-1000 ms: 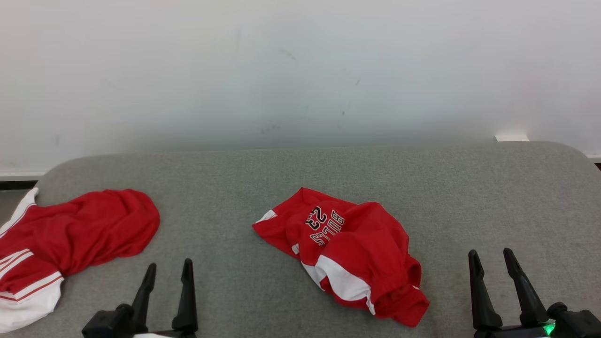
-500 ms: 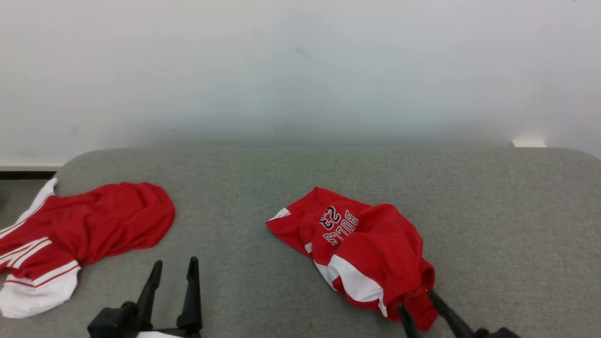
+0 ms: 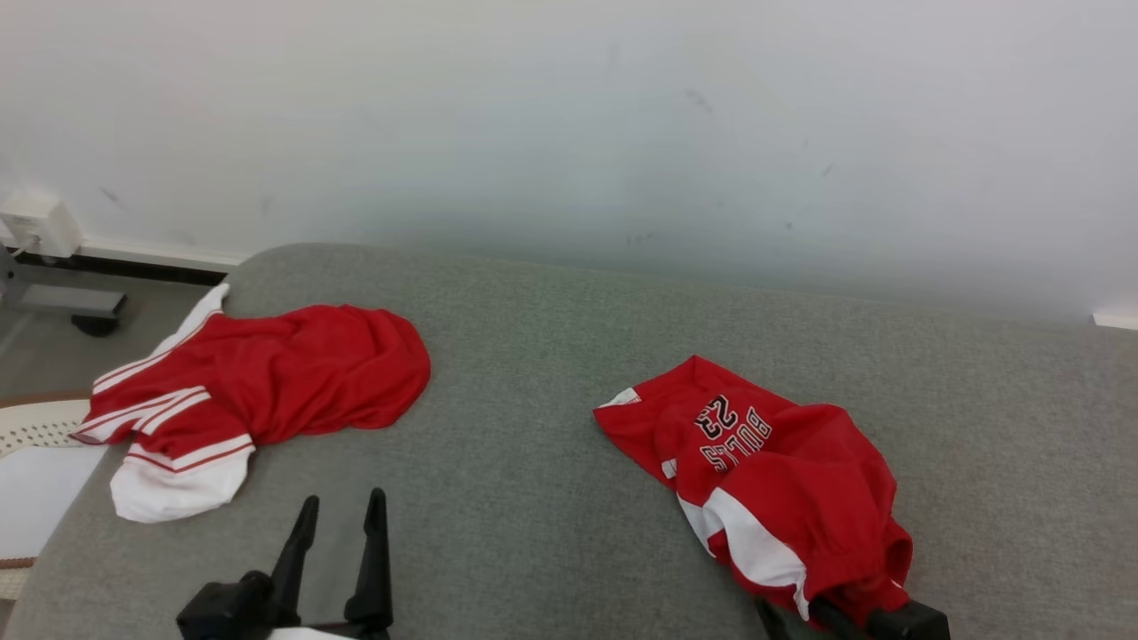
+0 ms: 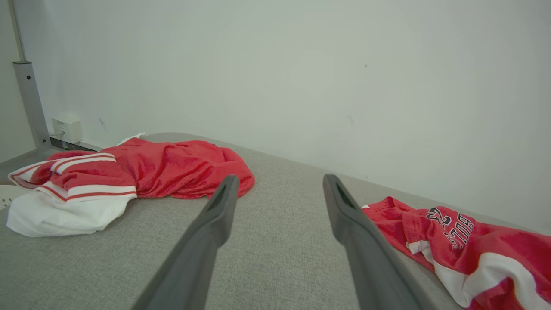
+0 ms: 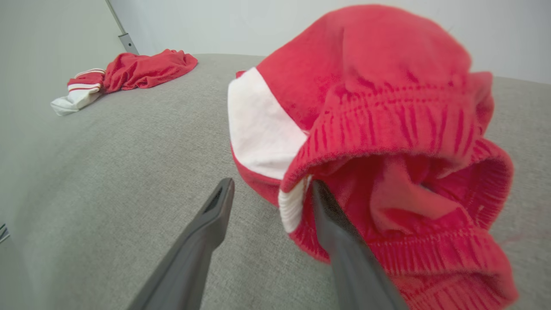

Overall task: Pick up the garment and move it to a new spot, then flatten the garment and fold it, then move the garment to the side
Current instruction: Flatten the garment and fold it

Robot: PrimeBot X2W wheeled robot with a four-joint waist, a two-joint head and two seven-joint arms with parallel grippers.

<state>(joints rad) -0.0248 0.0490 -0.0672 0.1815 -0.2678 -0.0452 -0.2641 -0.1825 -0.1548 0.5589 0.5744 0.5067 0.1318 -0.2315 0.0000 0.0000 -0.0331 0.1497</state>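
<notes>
In the head view you have the garment (image 3: 782, 498), a crumpled red piece with white panels and a black-and-white "BULLS 23" print, lying on the grey counter (image 3: 533, 400) right of centre and reaching toward the near edge. A second red garment (image 3: 267, 382) with white striped trim lies well apart from it at the counter's far left corner. Your left gripper (image 3: 344, 498) sits at the lower left over bare counter with its fingers spread and nothing between them. The right gripper (image 3: 796, 615) is at the bottom edge, right at the garment's near end, and its fingertips are partly hidden by the cloth. In the left wrist view the left gripper (image 4: 280, 178) shows both fingers wide apart above the counter (image 4: 275, 258), with the second red garment (image 4: 172, 168) beyond on one side and the garment (image 4: 465, 241) on the other. In the right wrist view the right gripper (image 5: 273, 185) has its fingers apart either side of the edge of the garment's (image 5: 379, 107) ribbed waistband (image 5: 387, 125). One finger (image 5: 344, 249) goes in under the fold, the other lies over bare counter (image 5: 129, 150), and they are not pinching the cloth.
</notes>
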